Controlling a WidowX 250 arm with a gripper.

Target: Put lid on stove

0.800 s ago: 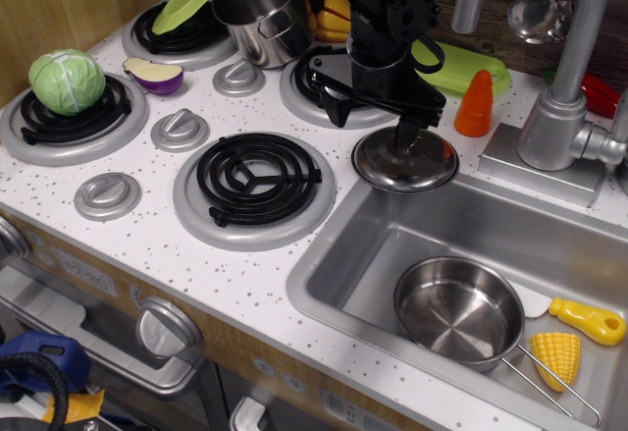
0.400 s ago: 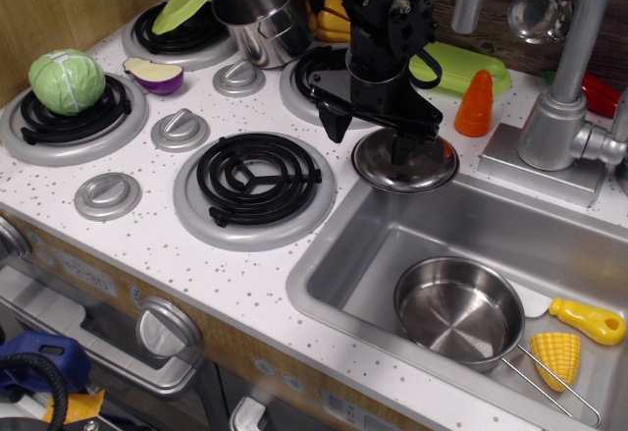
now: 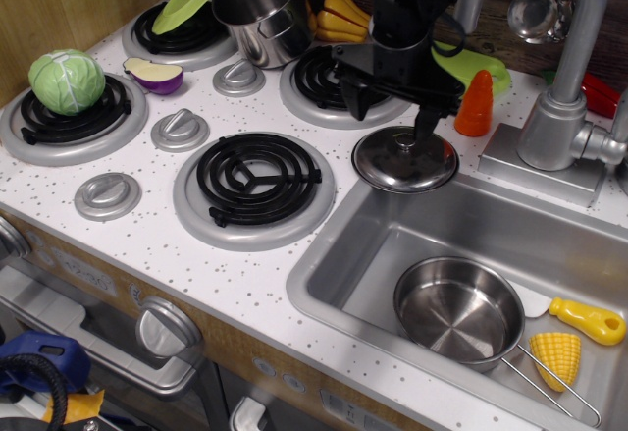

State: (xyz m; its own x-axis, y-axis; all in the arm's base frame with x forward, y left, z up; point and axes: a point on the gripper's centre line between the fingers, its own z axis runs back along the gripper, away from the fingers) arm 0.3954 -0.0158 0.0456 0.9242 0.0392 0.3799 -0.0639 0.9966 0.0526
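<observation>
The lid point(image 3: 404, 159), round shiny steel with a small central knob, lies flat on the white speckled stove point(image 3: 147, 225), right of the front middle burner point(image 3: 257, 178) and at the sink's edge. It sits on no coil. My black gripper point(image 3: 392, 109) hangs just above the lid's back edge, clear of the knob. Its fingers are spread apart and hold nothing.
A cabbage point(image 3: 67, 80) sits on the left burner, with an eggplant slice point(image 3: 153, 75) beside it. A green plate point(image 3: 188, 1) and a steel pot point(image 3: 260, 9) stand at the back. An orange carrot point(image 3: 476, 104) and the faucet point(image 3: 559, 87) are right of the gripper. The sink point(image 3: 373, 244) holds a pan point(image 3: 459, 310) and corn point(image 3: 556, 357).
The gripper has let go of the lid's knob, risen and drawn back towards the rear right. The lid has stayed where it was.
</observation>
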